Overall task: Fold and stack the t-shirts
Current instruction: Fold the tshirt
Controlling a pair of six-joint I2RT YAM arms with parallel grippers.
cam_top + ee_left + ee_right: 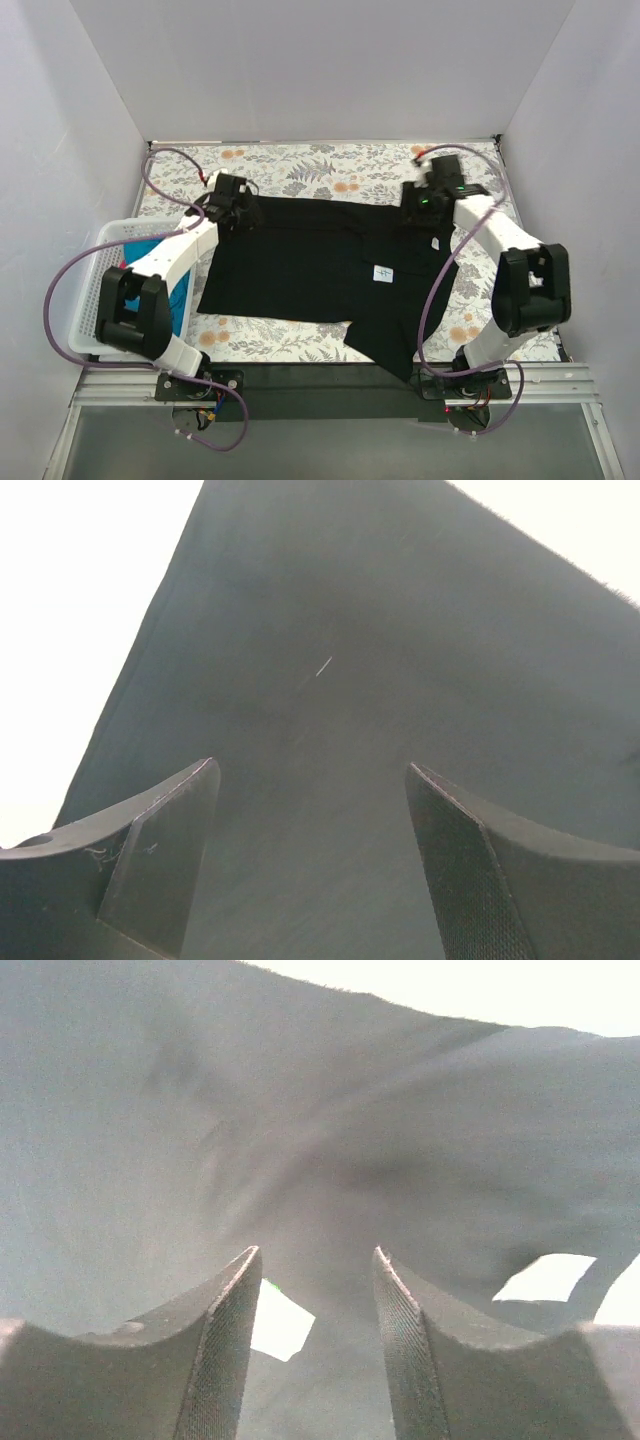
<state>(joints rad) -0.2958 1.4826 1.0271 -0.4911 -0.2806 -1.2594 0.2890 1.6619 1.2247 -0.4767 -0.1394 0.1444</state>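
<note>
1. black t-shirt (300, 265): spread flat at the centre of the floral surface (330, 170). one part is trailed toward 5 o'clock, over the surface's near edge. a small white label (383, 273) is seen on the cloth, right of its middle.
2. left arm (175, 250): reached out to the shirt's 10 o'clock corner.
3. left jaws: held wide open above the black cloth. in the left wrist view nothing is seen between them, and nothing is gripped.
4. right arm (490, 225): reached out to the shirt's 2 o'clock corner.
5. right jaws: parted about halfway. in the right wrist view black cloth is seen just beyond the tips, and nothing is clamped between them.
6. white basket (100, 250): placed at 9 o'clock, at the surface's left edge, partly covered by the left arm.
7. teal-blue t-shirt (182, 298): lodged in the basket, bunched.
8. pink-red cloth (122, 266): a small scrap is seen in the basket beside the teal; its shape cannot be told.
</note>
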